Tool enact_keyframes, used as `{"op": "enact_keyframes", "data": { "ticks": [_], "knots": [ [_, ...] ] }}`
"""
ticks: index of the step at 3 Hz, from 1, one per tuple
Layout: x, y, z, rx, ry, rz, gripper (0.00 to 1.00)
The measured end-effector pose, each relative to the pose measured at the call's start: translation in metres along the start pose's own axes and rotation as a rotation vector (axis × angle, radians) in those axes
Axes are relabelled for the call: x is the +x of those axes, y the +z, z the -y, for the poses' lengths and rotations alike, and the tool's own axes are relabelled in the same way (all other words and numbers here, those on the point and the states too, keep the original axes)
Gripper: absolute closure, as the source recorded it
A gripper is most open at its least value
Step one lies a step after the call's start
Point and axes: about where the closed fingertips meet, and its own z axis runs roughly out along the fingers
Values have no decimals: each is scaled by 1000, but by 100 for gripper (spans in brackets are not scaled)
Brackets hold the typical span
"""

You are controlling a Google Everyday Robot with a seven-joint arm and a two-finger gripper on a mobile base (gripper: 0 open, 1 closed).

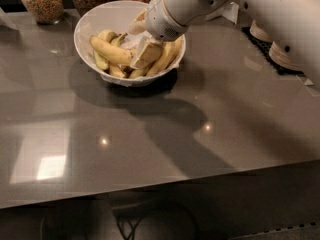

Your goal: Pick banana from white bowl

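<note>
Currently at the grasp step: your white tool (145, 54) is down inside the large round white bowl (89, 20), upper centre of frame, just beside the long curved yellow banana (111, 51). I cannot tell whether it grips. Next you need a confirmed hold, then a lift clear of the rim.

Gripper (145, 55) sits low in right half of white bowl (92, 19); its upper part is masked by the wrist housing (172, 6). Banana (110, 50): right end covered by gripper, contact not resolvable. Other bananas (167, 56) partly buried under one another, count unclear. Arm (280, 9) runs out at top and right edges. Jars (42, 1) along the back cut off by top edge. Stacked off-white bowls (277, 54) largely behind arm. Cable (132, 221) under table (150, 144) dim, ends not traceable.
</note>
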Motion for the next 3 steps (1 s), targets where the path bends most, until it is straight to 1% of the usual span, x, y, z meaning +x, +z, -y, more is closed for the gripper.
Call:
{"op": "enact_keyframes", "data": {
  "ticks": [1,3],
  "knots": [
    [2,1,-3,1,2,-9,38],
    [21,9,-10,4,4,-48,38]
  ]
}}
